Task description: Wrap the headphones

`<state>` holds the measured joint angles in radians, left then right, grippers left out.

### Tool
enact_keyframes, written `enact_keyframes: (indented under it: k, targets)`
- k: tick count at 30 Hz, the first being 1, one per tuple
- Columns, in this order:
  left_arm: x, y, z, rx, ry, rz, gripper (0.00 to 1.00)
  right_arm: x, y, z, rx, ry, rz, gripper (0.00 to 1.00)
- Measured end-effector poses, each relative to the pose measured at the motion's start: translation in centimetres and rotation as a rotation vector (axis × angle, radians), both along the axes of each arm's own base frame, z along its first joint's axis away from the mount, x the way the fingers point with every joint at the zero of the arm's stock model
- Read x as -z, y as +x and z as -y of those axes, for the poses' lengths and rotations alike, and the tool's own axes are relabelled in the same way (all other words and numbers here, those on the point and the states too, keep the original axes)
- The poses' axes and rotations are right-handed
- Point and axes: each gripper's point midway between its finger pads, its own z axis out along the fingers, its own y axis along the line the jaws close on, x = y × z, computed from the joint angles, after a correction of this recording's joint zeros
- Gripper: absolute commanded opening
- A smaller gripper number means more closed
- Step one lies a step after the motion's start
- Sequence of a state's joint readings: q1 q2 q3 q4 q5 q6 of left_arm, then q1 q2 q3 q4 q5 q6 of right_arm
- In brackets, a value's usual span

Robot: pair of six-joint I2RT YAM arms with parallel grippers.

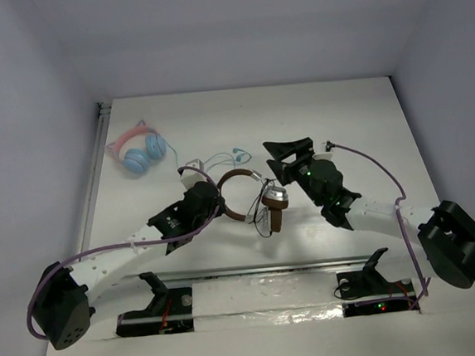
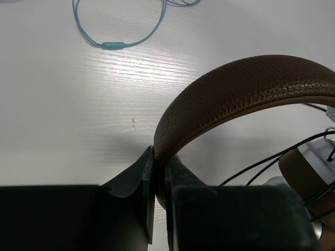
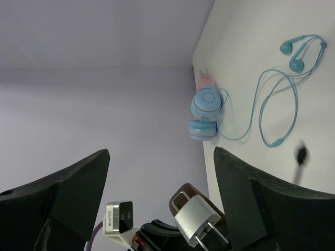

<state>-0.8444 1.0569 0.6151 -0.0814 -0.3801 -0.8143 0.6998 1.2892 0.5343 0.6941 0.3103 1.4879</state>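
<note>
White surface (image 1: 340, 111), seen from overhead: my two arms reach in from the near edge and meet near its middle, where the headphones (image 1: 236, 175) sit between them. My left pincer (image 2: 159, 162) is clamped on the brown headband (image 2: 251, 83), one finger on each face of the band. My right pincer (image 1: 290, 161) stands just beside the silver ear cup (image 1: 276, 195), fingers spread wide apart and gripping nothing; its wrist view shows the cup (image 3: 196, 217) low between them. Far left, well apart, lie pink-and-blue cat-ear headphones (image 1: 140, 153). Teal earbuds (image 1: 219, 159) loop across the surface just beyond the headband. The thin black cable (image 2: 272, 162) runs in strands beside the ear cups.
</note>
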Motion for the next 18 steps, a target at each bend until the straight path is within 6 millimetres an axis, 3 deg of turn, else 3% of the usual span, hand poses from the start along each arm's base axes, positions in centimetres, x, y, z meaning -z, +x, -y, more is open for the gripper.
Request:
enact_keyframes:
  k: [5,13,15,16,17,18]
  targets:
    - [0.1,0.0,0.2,0.01,0.005,-0.006,0.0,-2.2,-0.2,0.4,0.005,-0.053,0.049,0.88]
    - [-0.5,0.1,0.5,0.018,-0.003,0.003,0.0,-8.5,-1.0,2.2,0.049,-0.158,0.199,0.8]
    - [-0.5,0.0,0.6,0.025,0.0,0.004,0.0,-9.8,-1.5,3.3,0.078,-0.195,0.235,0.67]
    - [-0.5,-0.1,0.6,0.029,0.004,0.006,0.0,-10.2,-1.8,3.8,0.091,-0.217,0.249,0.38]
    - [-0.6,-0.1,0.7,0.034,0.008,0.009,0.0,-10.7,-2.1,4.5,0.105,-0.244,0.263,0.17]
    - [-0.7,-0.2,0.9,0.041,0.012,0.013,0.0,-11.2,-2.4,5.1,0.12,-0.266,0.274,0.04]
